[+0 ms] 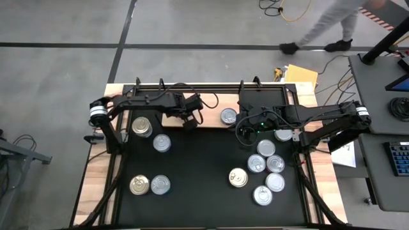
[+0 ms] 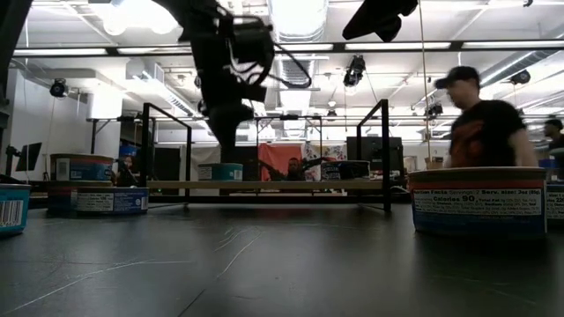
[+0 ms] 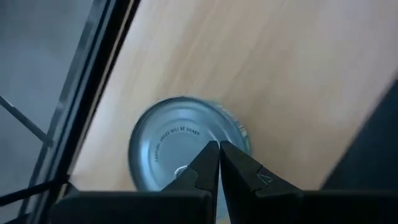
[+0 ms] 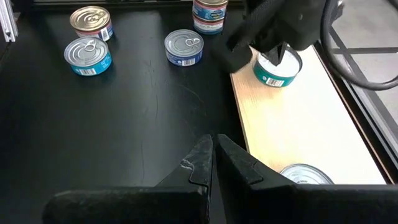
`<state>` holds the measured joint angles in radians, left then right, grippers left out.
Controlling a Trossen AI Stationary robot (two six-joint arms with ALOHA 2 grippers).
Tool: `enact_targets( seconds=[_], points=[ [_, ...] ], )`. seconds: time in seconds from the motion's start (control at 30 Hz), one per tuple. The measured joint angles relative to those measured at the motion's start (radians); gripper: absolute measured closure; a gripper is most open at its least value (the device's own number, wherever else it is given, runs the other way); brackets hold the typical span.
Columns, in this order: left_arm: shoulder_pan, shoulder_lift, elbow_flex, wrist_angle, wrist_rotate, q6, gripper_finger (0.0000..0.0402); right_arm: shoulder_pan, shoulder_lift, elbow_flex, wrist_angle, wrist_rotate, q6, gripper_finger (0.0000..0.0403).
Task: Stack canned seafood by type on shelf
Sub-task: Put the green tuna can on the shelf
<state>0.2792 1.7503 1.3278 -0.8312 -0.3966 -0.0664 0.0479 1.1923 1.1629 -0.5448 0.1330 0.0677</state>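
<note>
Overhead straight down, table-level across, both wrists share shelf point(image 4: 298, 130), perhaps.

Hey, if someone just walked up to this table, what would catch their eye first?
Probably the left tool, shut, poised right over a silver-topped can on the light wooden shelf at the table's far edge. Next, the cluster of cans on the black surface's right side, under the right arm.

The shelf point(image 1: 211, 119), a flat light-brown wooden board, lies toward twelve o'clock on the tabletop. A silver-topped tin point(image 1: 229, 116) sits upright on it, and another teal-labelled tin point(image 4: 277, 69) stands nearer its other end. At ten o'clock a gold-topped tin point(image 1: 142, 126) rests on another tin. Two tins point(image 1: 149, 185) sit at seven o'clock, and a cluster of tins point(image 1: 263, 172) spreads around four o'clock.
</note>
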Motion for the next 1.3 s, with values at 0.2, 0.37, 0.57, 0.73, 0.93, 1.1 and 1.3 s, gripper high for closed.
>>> enact_targets(
  seconds=[0.2,0.37,0.57,0.73,0.93,1.1,1.3],
  points=[
    [0.001,-0.003,0.092,-0.194,0.135,0.137,0.0401,0.0,0.0,0.0,-0.001,0.0,0.0,0.039],
    [-0.005,-0.003,0.057,-0.19,0.363,0.303,0.0401,0.0,0.0,0.0,-0.001,0.0,0.0,0.039],
    [-0.007,-0.002,-0.014,-0.075,0.263,0.274,0.0401,0.0,0.0,0.0,-0.001,0.0,-0.013,0.039],
    [-0.005,0.002,-0.03,-0.041,0.222,0.267,0.0401,0.0,0.0,0.0,-0.001,0.0,-0.014,0.039],
    [-0.004,0.002,-0.035,0.004,0.221,0.267,0.0401,0.0,0.0,0.0,-0.001,0.0,-0.018,0.039],
    [0.001,0.012,-0.035,0.012,0.221,0.267,0.0401,0.0,0.0,0.0,-0.005,0.0,-0.018,0.039],
    [0.019,0.045,-0.035,0.027,0.202,0.266,0.0401,0.0,0.0,0.0,-0.005,0.0,-0.019,0.039]
  ],
)
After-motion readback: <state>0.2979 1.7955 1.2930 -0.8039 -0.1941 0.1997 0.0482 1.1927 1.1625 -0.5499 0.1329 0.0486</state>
